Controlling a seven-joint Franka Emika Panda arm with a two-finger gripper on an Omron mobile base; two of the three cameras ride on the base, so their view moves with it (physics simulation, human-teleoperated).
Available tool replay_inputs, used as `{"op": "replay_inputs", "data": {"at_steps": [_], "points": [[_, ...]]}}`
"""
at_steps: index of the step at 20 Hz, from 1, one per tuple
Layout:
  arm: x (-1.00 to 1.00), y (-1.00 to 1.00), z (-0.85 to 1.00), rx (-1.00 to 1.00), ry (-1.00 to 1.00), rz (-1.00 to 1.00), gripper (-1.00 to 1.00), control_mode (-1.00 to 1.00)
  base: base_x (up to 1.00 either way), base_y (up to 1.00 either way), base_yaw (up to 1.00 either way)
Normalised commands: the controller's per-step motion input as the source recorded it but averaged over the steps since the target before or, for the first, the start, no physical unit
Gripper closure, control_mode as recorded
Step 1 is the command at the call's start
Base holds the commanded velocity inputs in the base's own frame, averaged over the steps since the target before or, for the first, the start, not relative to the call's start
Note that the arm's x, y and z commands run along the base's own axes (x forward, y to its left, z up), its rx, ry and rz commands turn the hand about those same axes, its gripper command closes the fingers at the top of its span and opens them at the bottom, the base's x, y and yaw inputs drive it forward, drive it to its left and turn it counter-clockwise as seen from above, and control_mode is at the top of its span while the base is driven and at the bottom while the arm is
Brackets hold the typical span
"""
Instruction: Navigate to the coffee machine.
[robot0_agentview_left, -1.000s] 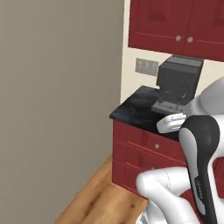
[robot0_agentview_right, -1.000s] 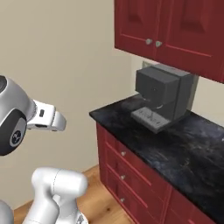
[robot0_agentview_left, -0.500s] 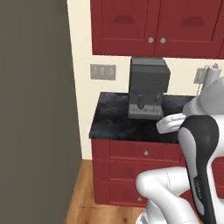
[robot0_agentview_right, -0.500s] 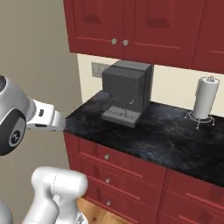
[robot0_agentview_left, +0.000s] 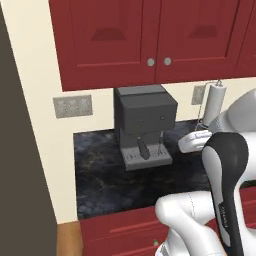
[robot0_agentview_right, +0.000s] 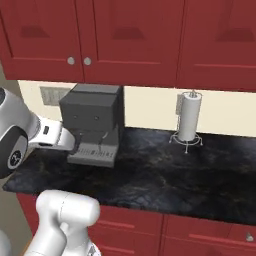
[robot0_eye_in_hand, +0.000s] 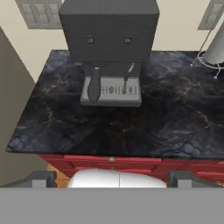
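Observation:
The coffee machine (robot0_agentview_left: 145, 120) is a dark grey box with an overhanging top block. It stands at the back of a black marbled counter (robot0_agentview_left: 105, 185), under red wall cabinets. In the right base view the coffee machine (robot0_agentview_right: 92, 117) sits at the counter's left end, just beyond my white forearm. Straight ahead in the hand view, the coffee machine (robot0_eye_in_hand: 109, 35) shows its portafilter handle (robot0_eye_in_hand: 94, 85) over the ridged drip tray (robot0_eye_in_hand: 111, 92). My gripper (robot0_eye_in_hand: 114, 179) is open and holds nothing. It hangs in front of the counter's front edge.
A white paper towel roll (robot0_agentview_right: 189, 117) on a thin stand is right of the machine, at the wall. Red wall cabinets (robot0_agentview_left: 150, 35) hang above and red drawers (robot0_agentview_right: 150, 225) run below the counter. A tall grey panel (robot0_agentview_left: 20, 175) bounds the counter's left end.
The whole picture has shifted as the base drove and turned: the coffee machine, first far and seen at an angle, is now close, centred and faced head-on. The arm keeps its pose.

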Motion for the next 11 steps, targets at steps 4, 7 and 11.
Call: {"op": "replay_inputs", "data": {"at_steps": [4,7,11], "points": [[0.0,0.0,0.0,0.0,0.0,0.0,-1.0,1.0,0.72,0.02,-0.32],[0.0,0.0,0.0,0.0,0.0,0.0,-1.0,1.0,0.13,0.0,-0.15],[0.0,0.0,0.0,0.0,0.0,0.0,-1.0,1.0,0.0,0.0,0.0]]}}
